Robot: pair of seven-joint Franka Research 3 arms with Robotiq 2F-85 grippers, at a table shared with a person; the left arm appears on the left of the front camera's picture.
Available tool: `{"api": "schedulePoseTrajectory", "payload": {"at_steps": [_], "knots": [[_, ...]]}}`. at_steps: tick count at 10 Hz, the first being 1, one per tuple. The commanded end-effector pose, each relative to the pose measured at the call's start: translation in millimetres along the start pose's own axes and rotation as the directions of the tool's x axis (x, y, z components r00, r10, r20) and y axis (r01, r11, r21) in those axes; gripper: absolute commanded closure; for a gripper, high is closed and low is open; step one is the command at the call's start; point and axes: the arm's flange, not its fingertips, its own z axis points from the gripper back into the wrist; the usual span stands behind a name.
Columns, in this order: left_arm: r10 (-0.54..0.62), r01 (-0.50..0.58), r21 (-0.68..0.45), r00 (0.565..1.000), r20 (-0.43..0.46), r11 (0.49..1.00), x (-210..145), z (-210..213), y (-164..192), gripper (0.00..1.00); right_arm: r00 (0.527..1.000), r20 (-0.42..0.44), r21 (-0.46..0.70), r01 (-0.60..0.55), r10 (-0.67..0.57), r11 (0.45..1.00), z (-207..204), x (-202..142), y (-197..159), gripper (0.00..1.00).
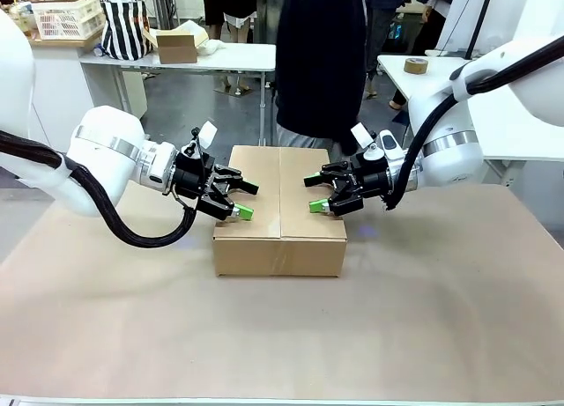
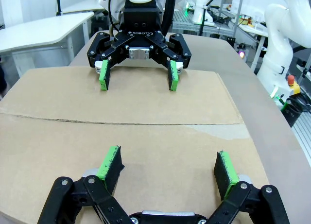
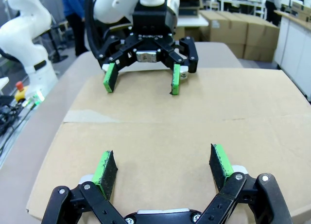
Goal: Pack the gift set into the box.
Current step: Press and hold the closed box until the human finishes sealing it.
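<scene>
Box (image 1: 280, 247) at table (image 1: 441, 318) centre, flaps closed, left gripper (image 1: 247, 201) over its left edge, jaws apart, right gripper (image 1: 314, 194) over its right half, jaws apart.

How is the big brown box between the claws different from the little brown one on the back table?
The box has its top flaps shut, meeting in a middle seam; the small carton stands open with white paper in it. The box looks far bigger than the small carton. The box lies between the open left gripper and right gripper; the small carton sits beside a striped bag. Both are brown cardboard.
</scene>
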Motion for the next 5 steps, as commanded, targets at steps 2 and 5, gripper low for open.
{"api": "schedulePoseTrajectory", "payload": {"at_steps": [2, 5], "knots": [[0.006, -0.006, 0.001, 1.0, -0.007, 1.0, -3.6, -0.6, -1.2, 0.0, 1.0, -0.004, -0.011, 0.01, -0.01, 1.0, 0.5, -3.2, 2.0, 0.0], [0.006, -0.006, 0.001, 1.0, -0.007, 1.0, -3.6, -0.6, -1.2, 0.0, 1.0, -0.004, -0.011, 0.01, -0.01, 1.0, 0.5, -3.2, 2.0, 0.0]]}}
